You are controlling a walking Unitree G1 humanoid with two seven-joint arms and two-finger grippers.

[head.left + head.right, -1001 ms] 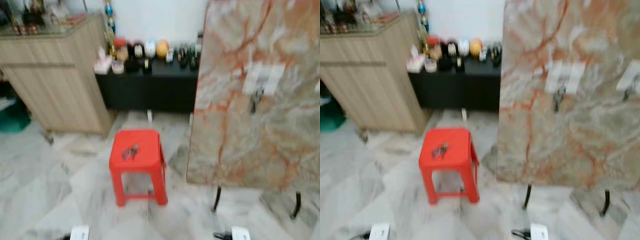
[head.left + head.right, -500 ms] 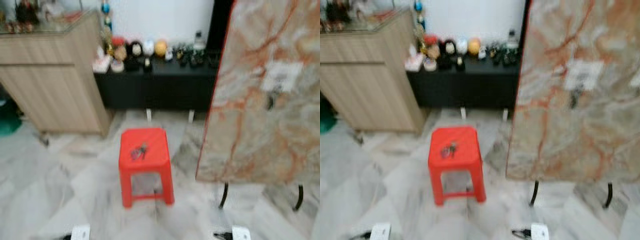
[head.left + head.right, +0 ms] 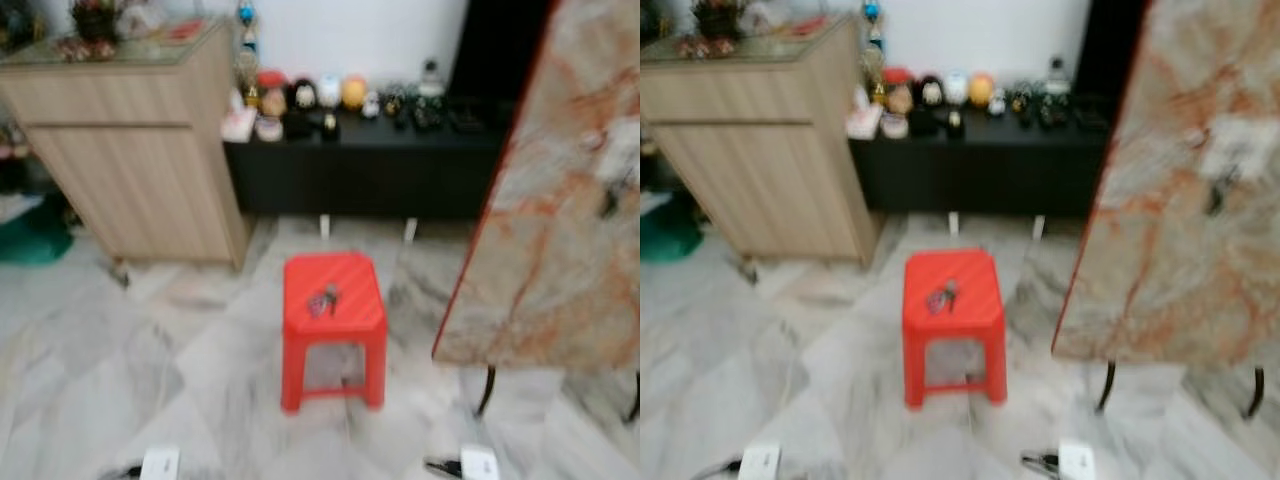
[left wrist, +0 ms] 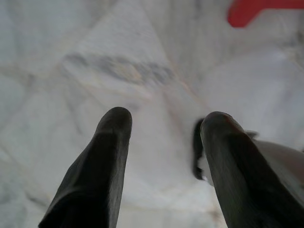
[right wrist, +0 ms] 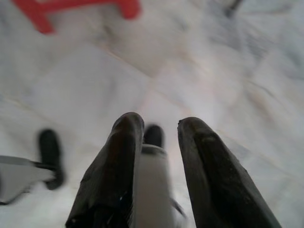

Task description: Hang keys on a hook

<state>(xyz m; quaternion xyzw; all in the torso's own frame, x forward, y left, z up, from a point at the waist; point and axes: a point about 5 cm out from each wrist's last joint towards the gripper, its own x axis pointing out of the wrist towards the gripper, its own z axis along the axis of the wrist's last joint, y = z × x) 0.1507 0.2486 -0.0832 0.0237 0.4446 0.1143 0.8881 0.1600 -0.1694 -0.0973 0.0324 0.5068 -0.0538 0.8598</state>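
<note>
Keys lie on the red stool; left pincer and right pincer hang parted, empty.

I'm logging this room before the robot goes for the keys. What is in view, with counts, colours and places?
Keys: one bunch, dark, on the stool top.
Stool: one, red plastic, on the marble floor, mid-room.
Marble-patterned board: one, beige with orange veins, on dark legs, right.
Hook: one, dark, on the board below a white patch.
Wooden cabinet: one, light wood, left.
Low black cabinet: one, by the wall, topped with small ornaments.
Left gripper: black fingers apart, above floor.
Right gripper: black fingers apart, above floor.
</note>
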